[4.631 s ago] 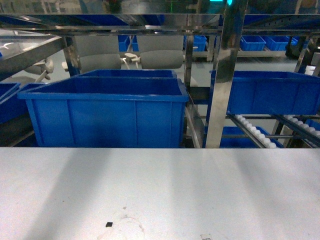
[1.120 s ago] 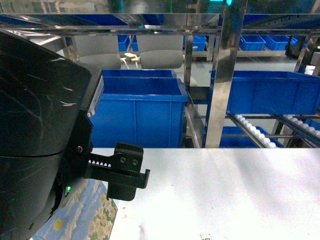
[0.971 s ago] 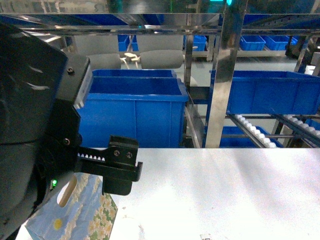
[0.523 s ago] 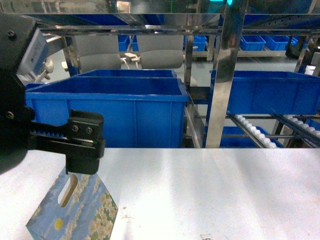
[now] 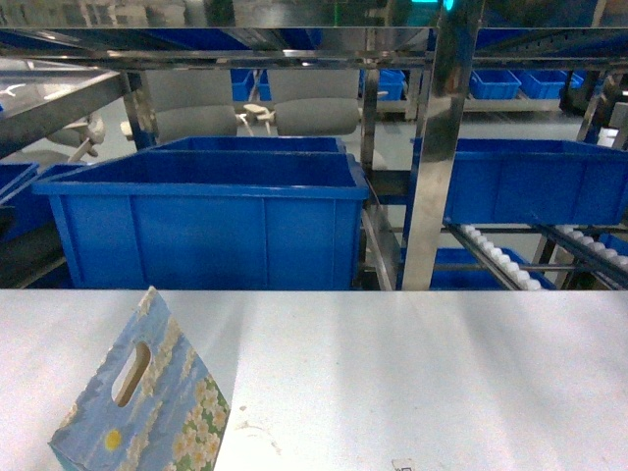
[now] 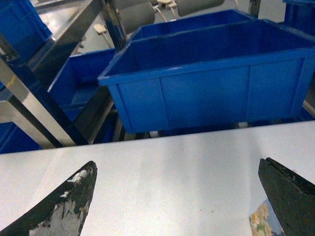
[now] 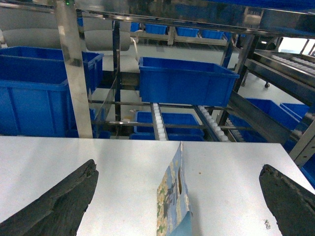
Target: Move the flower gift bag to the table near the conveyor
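- On the wide light-grey surface, at its near left corner in the head view, the small wedge-shaped flower gift bag stands upright, its sky-blue face printed with white-yellow flowers and pierced by an oval handle hole.
- Nothing touches the bag; no arm shows in the head view.
- Left claw: its 2 worn dark fingers are spread wide at the lower corners of the left wrist view, holding nothing. A corner of the bag peeks out just beside the right-hand finger.
- Right claw: its 2 dark fingers are likewise spread wide and empty, with the bag seen edge-on between them, apart from both.
- Behind the surface's far edge sits a large blue plastic bin.
- To the right, past a stainless-steel upright, the conveyor shows its sloping rows of small white rollers, well apart from the bag.
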`<state>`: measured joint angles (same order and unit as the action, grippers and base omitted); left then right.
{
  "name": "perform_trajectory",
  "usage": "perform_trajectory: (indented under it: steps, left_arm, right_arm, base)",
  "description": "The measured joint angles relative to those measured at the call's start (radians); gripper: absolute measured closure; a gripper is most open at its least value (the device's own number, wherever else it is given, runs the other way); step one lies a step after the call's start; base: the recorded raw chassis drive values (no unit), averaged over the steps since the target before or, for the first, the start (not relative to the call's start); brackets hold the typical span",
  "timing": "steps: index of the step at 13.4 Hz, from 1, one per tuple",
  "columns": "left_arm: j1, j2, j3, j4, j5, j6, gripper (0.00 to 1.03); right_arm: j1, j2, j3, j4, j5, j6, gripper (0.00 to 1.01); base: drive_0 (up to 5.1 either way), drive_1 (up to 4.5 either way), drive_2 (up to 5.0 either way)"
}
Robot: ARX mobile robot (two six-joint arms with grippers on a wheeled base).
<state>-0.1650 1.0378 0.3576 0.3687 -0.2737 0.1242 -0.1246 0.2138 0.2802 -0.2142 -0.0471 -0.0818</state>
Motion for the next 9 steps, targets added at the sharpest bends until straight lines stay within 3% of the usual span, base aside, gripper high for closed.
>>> perform_trajectory:
  steps: [4,5,6,7,9]
  left_arm:
    - [0.010,-0.037,-0.001,0.005,0.023,0.035,0.05]
    - [0.028,-0.018,-0.056,0.222,0.098,-0.006,0.14]
    - [0.047,-0.035,-0.131,0.347,0.146,-0.056,0.26]
    - [0.060,-0.076,-0.179,0.380,0.165,-0.086,0.39]
    - [0.084,-0.174,-0.216,0.358,0.190,-0.110,0.66]
  right_arm:
    - [0.000,0.000,0.000,0.000,0.000,0.000,0.03]
    - [0.004,-0.037,-0.053,0.135,-0.016,0.034,0.14]
    - [0.105,-0.087,-0.096,0.174,0.040,0.050,0.27]
    - [0.133,-0.086,-0.117,0.180,0.028,0.058,0.39]
    - [0.124,-0.113,-0.159,0.187,0.047,0.065,0.67]
  base:
    - [0.0,0.00,0.0]
    - [0.0,0.00,0.0]
    - [0.0,0.00,0.0]
    - [0.0,0.00,0.0]
    - [0.0,0.00,0.0]
